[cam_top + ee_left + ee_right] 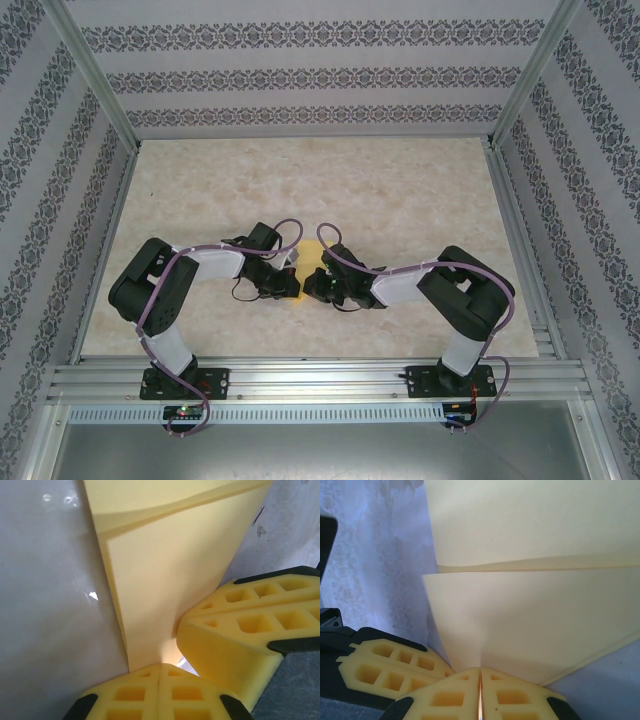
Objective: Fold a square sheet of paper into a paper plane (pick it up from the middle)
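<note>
1. Yellow paper [312, 256] is seen from above near the middle of the table [420, 190], between the tips of two arms that are bent inward toward each other.
2. The left end effector [288, 284] is placed at the left side of the yellow paper and the right end effector [314, 289] at its right side, the two just beside each other.
3. In the left wrist view, the left end effector [160, 672] is shown with its yellow fingers pressed together, and a narrow corner of the yellow paper [165, 580] is pinched at their tips.
4. From that corner the sheet widens away from the camera, and a folded flap is laid across its far part with a slanting edge.
5. The right end effector [192, 619] is seen at the right of that view, closed, with its tips against the paper's edge close to the left tips.
6. In the right wrist view, the right end effector [480, 672] is closed to a thin slit, and the yellow paper [530, 630] reaches its tips where it narrows to a point.
7. Two layers are shown there, divided by a nearly level edge.
8. The left end effector [440, 671] lies at lower left, its fingers together and its tips meeting the paper.
9. It cannot be told whether the far edge rests on the table.
</note>
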Action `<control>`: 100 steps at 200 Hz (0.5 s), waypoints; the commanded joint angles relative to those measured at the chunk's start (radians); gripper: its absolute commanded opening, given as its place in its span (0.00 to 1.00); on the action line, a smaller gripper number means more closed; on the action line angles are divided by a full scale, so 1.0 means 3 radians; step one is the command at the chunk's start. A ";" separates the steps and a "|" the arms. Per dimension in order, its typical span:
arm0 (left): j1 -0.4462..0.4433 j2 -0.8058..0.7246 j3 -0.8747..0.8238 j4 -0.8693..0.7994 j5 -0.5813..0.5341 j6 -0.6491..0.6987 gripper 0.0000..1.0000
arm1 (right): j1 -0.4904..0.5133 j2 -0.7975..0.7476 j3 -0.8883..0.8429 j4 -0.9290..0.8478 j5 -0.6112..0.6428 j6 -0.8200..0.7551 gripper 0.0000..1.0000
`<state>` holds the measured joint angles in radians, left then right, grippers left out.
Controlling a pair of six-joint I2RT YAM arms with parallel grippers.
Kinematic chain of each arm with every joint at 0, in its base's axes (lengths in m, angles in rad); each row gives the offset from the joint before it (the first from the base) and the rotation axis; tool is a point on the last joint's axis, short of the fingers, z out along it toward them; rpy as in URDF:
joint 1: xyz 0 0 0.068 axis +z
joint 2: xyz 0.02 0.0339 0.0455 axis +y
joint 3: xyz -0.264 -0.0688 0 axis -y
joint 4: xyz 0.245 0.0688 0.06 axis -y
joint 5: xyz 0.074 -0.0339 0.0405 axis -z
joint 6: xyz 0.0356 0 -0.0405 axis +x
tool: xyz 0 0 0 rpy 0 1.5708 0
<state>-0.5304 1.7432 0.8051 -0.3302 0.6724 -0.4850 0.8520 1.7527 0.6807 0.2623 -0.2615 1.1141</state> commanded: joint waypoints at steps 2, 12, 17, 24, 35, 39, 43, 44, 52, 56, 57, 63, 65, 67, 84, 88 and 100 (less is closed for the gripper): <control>-0.0001 0.0268 -0.0198 -0.0331 -0.0630 0.0108 0.05 | -0.0045 0.0048 -0.0019 -0.0279 0.0211 -0.0020 0.11; -0.0003 0.0272 -0.0203 -0.0333 -0.0644 0.0113 0.05 | -0.0094 0.0021 0.0028 -0.0360 0.0215 -0.0076 0.11; -0.0001 0.0281 -0.0202 -0.0331 -0.0646 0.0113 0.04 | -0.0121 0.0011 0.0050 -0.0377 0.0210 -0.0092 0.11; -0.0005 0.0289 -0.0204 -0.0333 -0.0645 0.0114 0.05 | -0.0168 0.0002 0.0070 -0.0376 0.0184 -0.0116 0.11; -0.0001 0.0299 -0.0198 -0.0339 -0.0648 0.0112 0.04 | -0.0235 -0.0013 0.0096 -0.0374 0.0156 -0.0155 0.12; -0.0003 0.0296 -0.0196 -0.0341 -0.0648 0.0118 0.04 | -0.0260 -0.0018 0.0104 -0.0376 0.0156 -0.0164 0.12; -0.0006 0.0296 -0.0198 -0.0341 -0.0650 0.0119 0.04 | -0.0283 -0.0023 0.0112 -0.0377 0.0148 -0.0183 0.12; -0.0004 0.0296 -0.0196 -0.0341 -0.0653 0.0119 0.04 | -0.0286 -0.0023 0.0113 -0.0375 0.0147 -0.0187 0.12; -0.0002 0.0299 -0.0203 -0.0341 -0.0654 0.0119 0.04 | -0.0333 -0.0023 0.0120 -0.0375 0.0136 -0.0216 0.12; -0.0001 0.0299 -0.0201 -0.0340 -0.0655 0.0116 0.04 | -0.0365 -0.0019 0.0121 -0.0375 0.0125 -0.0225 0.12; -0.0004 0.0297 -0.0200 -0.0341 -0.0653 0.0117 0.04 | -0.0373 -0.0018 0.0120 -0.0371 0.0123 -0.0226 0.12; -0.0001 0.0298 -0.0201 -0.0344 -0.0655 0.0119 0.05 | -0.0408 -0.0013 0.0116 -0.0353 0.0111 -0.0236 0.13; -0.0001 0.0297 -0.0199 -0.0343 -0.0652 0.0123 0.04 | -0.0421 -0.0011 0.0114 -0.0346 0.0102 -0.0240 0.13; -0.0001 0.0298 -0.0199 -0.0339 -0.0650 0.0122 0.05 | -0.0435 -0.0009 0.0111 -0.0341 0.0098 -0.0245 0.13; -0.0002 0.0301 -0.0202 -0.0341 -0.0655 0.0123 0.04 | -0.0542 0.0024 0.0098 -0.0304 0.0064 -0.0282 0.14; -0.0003 0.0303 -0.0204 -0.0339 -0.0651 0.0124 0.04 | -0.0567 0.0031 0.0090 -0.0293 0.0055 -0.0286 0.14; -0.0001 0.0302 -0.0200 -0.0343 -0.0653 0.0124 0.04 | -0.0636 0.0042 0.0051 -0.0206 0.0011 -0.0310 0.14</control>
<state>-0.5304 1.7451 0.8051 -0.3298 0.6727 -0.4782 0.7120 1.7512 0.7074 0.2062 -0.2939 1.0676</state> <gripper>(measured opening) 0.054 0.138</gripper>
